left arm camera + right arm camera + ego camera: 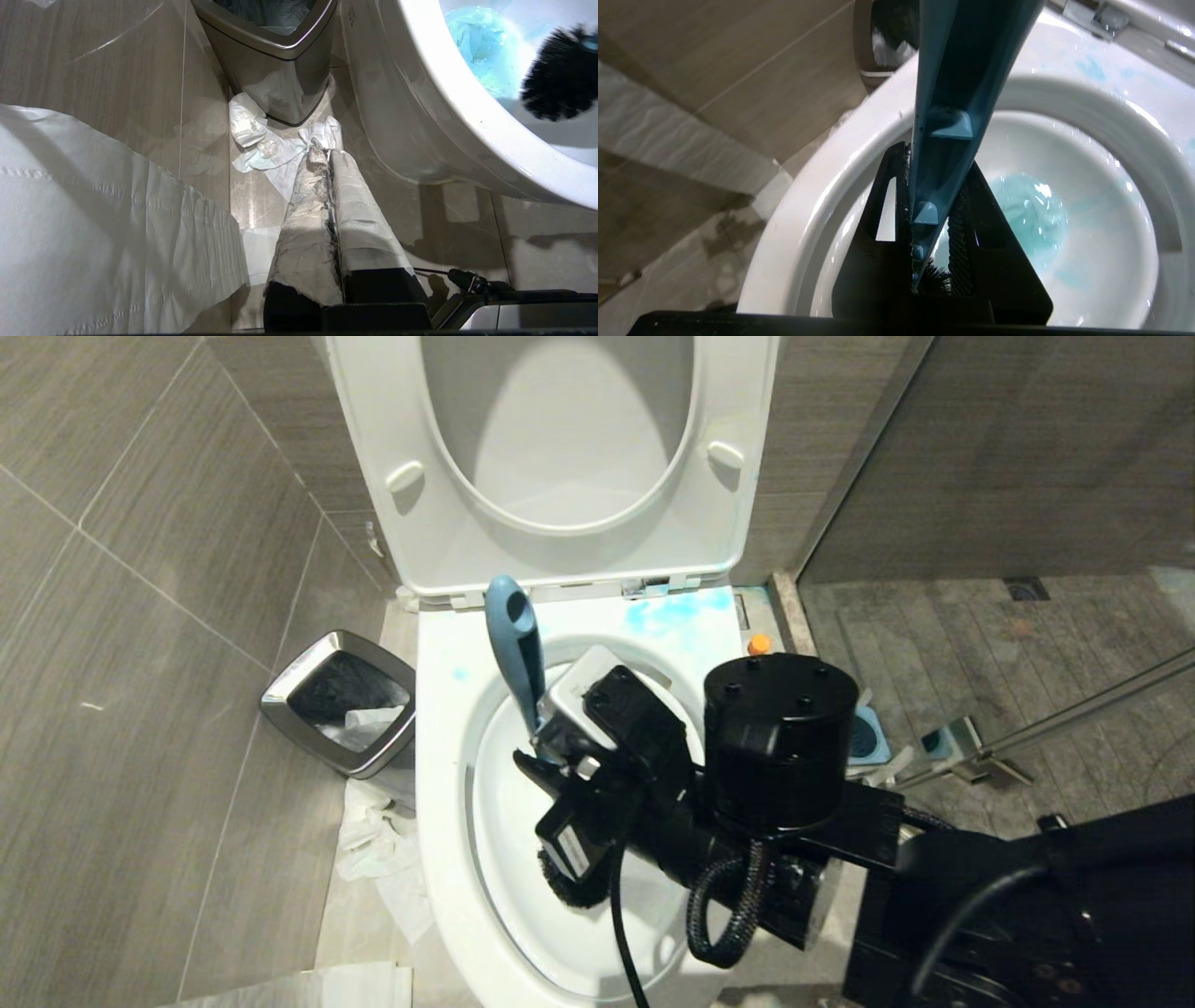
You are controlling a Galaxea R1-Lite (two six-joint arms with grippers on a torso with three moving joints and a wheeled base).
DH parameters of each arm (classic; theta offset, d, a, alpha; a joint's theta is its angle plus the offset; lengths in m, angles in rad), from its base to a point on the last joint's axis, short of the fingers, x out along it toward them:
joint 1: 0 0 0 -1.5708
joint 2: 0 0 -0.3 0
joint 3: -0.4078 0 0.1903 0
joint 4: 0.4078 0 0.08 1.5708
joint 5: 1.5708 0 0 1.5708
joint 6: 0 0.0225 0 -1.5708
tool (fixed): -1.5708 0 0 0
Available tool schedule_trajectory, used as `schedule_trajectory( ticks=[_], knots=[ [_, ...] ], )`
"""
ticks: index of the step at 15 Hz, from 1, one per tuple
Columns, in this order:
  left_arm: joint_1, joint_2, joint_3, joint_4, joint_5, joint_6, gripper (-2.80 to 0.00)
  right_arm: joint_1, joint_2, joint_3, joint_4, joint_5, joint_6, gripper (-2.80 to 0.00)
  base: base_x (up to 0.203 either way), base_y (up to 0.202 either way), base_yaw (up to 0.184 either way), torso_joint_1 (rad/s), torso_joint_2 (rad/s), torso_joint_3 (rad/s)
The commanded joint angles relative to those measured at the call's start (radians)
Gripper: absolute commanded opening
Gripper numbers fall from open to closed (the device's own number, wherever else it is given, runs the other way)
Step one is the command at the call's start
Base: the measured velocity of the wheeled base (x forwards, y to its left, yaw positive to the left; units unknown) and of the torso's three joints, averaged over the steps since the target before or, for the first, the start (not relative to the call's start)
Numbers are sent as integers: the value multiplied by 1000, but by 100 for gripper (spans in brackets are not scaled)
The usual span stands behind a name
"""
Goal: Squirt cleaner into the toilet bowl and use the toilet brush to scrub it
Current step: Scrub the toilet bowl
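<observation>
Right gripper (546,761), centre of the head frame, is clamped on the brush (516,644) handle; in the right wrist view the 2 black fingers (878,242) pinch the blue shaft on both sides. Handle leans up toward the raised seat (560,457); black bristle head sits low inside the bowl (439,709), lower centre. Blue cleaner liquid pools at the bowl bottom. Bin (341,714) at left, touching crumpled paper (378,845). Left gripper (329,154) is closed with nothing held, low beside the bowl's outer wall.
</observation>
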State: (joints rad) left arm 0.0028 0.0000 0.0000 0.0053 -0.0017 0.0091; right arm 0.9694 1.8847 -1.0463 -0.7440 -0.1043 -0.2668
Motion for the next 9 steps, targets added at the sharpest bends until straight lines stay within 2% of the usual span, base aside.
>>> schedule_trajectory(
  ticks=[1, 5, 9],
  knots=[
    [0, 2, 0, 1, 0, 0, -280, -8, -107, 115, -1, -1, -2, -280, 0, 0, 0, 0, 0, 0],
    [0, 2, 0, 1, 0, 0, -280, -106, -195, 239, 6, -2, -3, -280, 0, 0, 0, 0, 0, 0],
    [0, 2, 0, 1, 0, -1, -280, -228, -212, 243, 5, -2, -10, -280, 0, 0, 0, 0, 0, 0]
  ],
)
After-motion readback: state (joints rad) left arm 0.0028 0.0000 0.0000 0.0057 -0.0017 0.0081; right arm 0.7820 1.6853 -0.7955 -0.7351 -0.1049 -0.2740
